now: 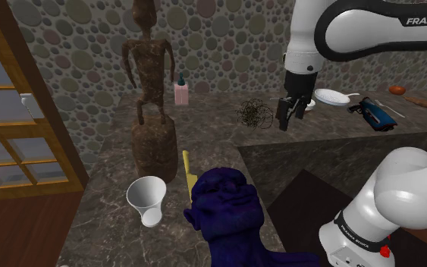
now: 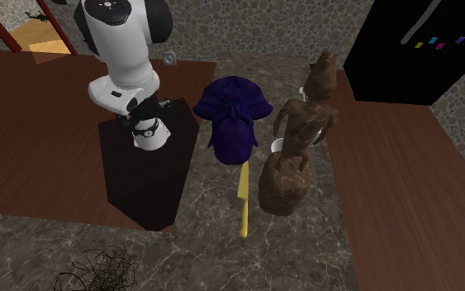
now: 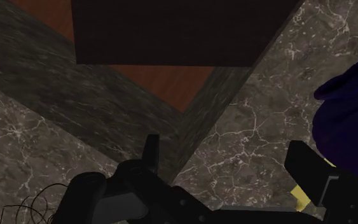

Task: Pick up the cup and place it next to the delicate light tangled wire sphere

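The cup [image 1: 146, 199] is white and flared, and it stands on the dark marble counter [image 1: 113, 227] near its front, between a brown statue and a purple bust. In the second exterior view a sliver of the cup [image 2: 277, 145] shows behind the statue. The tangled wire sphere [image 1: 255, 114] [image 2: 98, 271] lies further back on the counter. My black gripper [image 1: 290, 114] hangs just to the sphere's right in the shoulder view, far from the cup. In the wrist view its fingers [image 3: 151, 153] stand apart and the gripper [image 3: 228, 162] is open with nothing between them; a few wire strands [image 3: 31, 207] show beside it.
A tall brown statue [image 1: 149, 91] [image 2: 296, 140] and a purple bust [image 1: 223, 212] [image 2: 235, 120] flank the cup. A yellow knife [image 1: 186, 163] [image 2: 243, 202] lies between them. A pink bottle [image 1: 180, 92], a white plate [image 1: 331, 96] and a blue tool [image 1: 377, 112] stand further back.
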Controlling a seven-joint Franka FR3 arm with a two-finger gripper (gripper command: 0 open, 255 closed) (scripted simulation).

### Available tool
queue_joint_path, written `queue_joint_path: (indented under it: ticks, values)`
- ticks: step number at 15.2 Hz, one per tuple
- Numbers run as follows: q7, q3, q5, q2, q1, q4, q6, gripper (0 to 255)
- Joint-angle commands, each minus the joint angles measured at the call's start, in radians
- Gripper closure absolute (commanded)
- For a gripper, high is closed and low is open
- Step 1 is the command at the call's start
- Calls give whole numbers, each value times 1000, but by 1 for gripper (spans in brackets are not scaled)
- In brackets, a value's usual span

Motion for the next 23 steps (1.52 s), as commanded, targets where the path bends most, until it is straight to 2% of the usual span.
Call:
queue_joint_path:
  ticks: [1,13,23]
  values:
    - [30,22,38,35,15,-11,53,0]
    - [177,159,213,337,93,59,348,0]
    - [291,257,261,646,143,240,553,0]
